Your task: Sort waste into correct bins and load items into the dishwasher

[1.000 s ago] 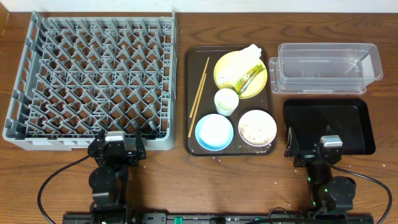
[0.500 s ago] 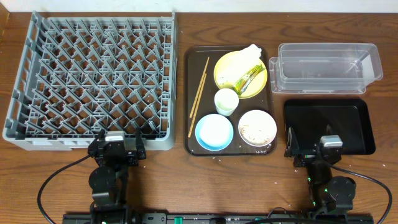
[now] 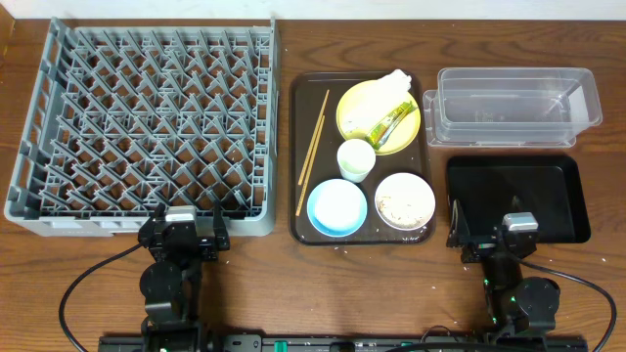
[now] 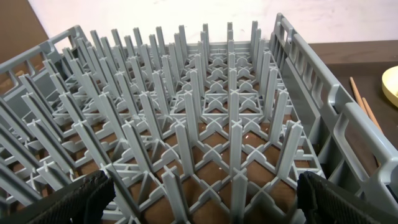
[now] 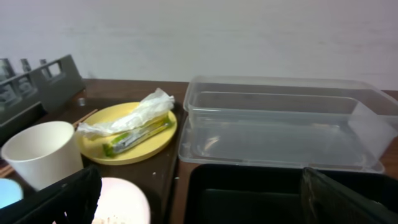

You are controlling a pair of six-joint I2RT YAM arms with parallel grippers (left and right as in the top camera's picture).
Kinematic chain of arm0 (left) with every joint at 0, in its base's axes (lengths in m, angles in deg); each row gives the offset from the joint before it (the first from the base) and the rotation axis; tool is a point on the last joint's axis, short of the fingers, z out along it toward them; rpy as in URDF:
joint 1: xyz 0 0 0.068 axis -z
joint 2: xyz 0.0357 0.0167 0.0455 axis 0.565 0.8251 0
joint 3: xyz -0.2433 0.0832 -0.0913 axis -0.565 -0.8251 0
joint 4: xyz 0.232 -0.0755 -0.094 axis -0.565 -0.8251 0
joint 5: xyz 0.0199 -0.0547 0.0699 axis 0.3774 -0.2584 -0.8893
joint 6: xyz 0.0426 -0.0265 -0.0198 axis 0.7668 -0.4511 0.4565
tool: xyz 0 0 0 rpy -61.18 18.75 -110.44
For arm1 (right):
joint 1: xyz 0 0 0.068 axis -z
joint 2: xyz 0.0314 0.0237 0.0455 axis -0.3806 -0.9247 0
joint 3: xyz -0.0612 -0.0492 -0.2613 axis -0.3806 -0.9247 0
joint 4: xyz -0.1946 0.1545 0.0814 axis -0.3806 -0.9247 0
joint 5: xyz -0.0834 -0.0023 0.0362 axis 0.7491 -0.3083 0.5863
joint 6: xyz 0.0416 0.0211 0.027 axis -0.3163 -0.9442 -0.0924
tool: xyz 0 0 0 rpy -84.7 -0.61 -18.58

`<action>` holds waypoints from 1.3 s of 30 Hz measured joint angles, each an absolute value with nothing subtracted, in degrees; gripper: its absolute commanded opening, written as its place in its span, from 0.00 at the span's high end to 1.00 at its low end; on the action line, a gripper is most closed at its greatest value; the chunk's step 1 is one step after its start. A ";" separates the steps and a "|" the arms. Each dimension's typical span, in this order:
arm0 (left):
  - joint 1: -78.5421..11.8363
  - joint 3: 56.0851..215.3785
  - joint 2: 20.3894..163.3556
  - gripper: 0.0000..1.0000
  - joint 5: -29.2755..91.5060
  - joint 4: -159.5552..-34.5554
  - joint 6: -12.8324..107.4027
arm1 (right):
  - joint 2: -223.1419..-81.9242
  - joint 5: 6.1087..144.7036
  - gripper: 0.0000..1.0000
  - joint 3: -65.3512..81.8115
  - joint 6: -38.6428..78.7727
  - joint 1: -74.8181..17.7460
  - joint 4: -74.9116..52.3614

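The grey dish rack [image 3: 147, 117] fills the left side. The yellow plate [image 3: 364, 103] holds the crumpled white napkin [image 3: 388, 90] and the green-yellow wrapper [image 3: 389, 122]. Near it are the white cup [image 3: 356, 159], the blue bowl [image 3: 337, 207], the white bowl with crumbs [image 3: 404, 200] and the chopsticks [image 3: 313, 152]. The clear tub [image 3: 514, 103] and the black tray [image 3: 518, 196] stand at the right. My left gripper [image 3: 186, 230] is open and empty at the rack's near edge [image 4: 202, 205]. My right gripper [image 3: 494, 233] is open and empty at the black tray's near edge [image 5: 199, 202].
A dark brown serving tray [image 3: 301, 117] carries the dishes between the rack and the bins. In the right wrist view the cup [image 5: 40, 152], plate [image 5: 127, 149] and clear tub [image 5: 280, 124] lie ahead. Bare wooden table runs along the front.
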State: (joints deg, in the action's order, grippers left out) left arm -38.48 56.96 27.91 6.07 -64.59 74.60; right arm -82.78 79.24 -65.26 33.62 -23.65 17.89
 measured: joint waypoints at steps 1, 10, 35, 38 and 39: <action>-38.48 56.96 27.89 0.03 6.07 -64.59 74.60 | -82.78 78.46 0.01 -65.26 33.62 -23.65 17.94; -38.48 56.96 27.89 0.03 5.83 -64.59 74.79 | -82.82 70.28 0.01 -65.00 37.64 -23.65 21.39; -38.48 57.07 27.95 0.03 2.42 -64.19 76.52 | -138.21 53.34 0.01 -11.01 43.71 -23.74 6.81; -38.48 57.07 27.95 0.03 1.89 -63.56 76.54 | -143.65 51.18 0.01 -5.24 43.71 -23.74 4.69; -38.48 57.07 27.95 0.03 1.65 -63.23 76.54 | -144.85 50.61 0.01 -4.22 43.69 -23.74 4.89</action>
